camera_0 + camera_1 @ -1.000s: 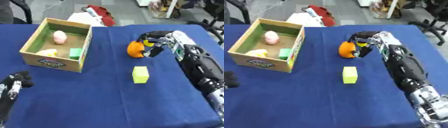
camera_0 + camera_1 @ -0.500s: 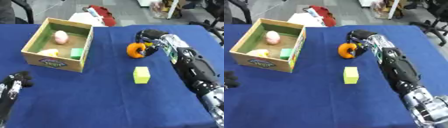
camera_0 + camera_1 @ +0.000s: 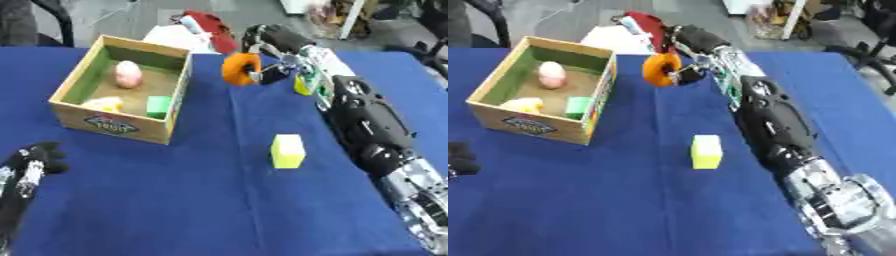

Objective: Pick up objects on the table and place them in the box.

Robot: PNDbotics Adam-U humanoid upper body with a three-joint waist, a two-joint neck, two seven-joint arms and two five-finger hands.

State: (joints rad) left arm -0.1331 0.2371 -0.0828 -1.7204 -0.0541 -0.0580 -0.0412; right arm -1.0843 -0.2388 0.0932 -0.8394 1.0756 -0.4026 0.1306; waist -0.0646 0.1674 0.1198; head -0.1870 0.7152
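One orange ball point(image 3: 238, 69) is gripped in the right hand point(image 3: 273, 47); next, it must be carried to the box point(image 3: 119, 126) at its left.

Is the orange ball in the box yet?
Not yet. The orange ball is held by the right hand beside the cardboard box, outside its rim.

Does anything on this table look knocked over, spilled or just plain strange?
Nothing stands out. The right hand holds an orange object beside the box, and a yellow-green block sits upright on the blue table.
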